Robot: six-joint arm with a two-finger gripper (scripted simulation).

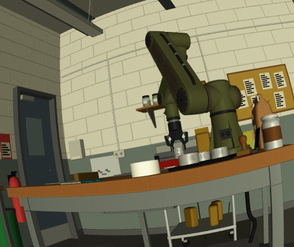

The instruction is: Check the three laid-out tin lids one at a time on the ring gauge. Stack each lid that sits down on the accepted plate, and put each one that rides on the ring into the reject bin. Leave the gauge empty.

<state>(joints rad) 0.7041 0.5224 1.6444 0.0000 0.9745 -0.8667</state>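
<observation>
My gripper (176,145) points straight down at the far side of the table, its fingers closed around a small tin lid (178,151) that sits low, just behind the large silver ring gauge (188,159). Two more tin lids (204,155) (219,152) stand in a row to the right of the gauge on the dark mat. The red reject bin (168,163) lies left of the gauge. The white round accepted plate (145,168) sits nearer the front edge. What the held lid rests on is hidden behind the gauge.
The arm's green base (223,117) stands behind the lids. A yellow block (202,141), a wooden stamp (243,149), a brown-banded jar (271,131) and a brown bottle (260,119) crowd the right end. A brown box (85,176) lies at the left.
</observation>
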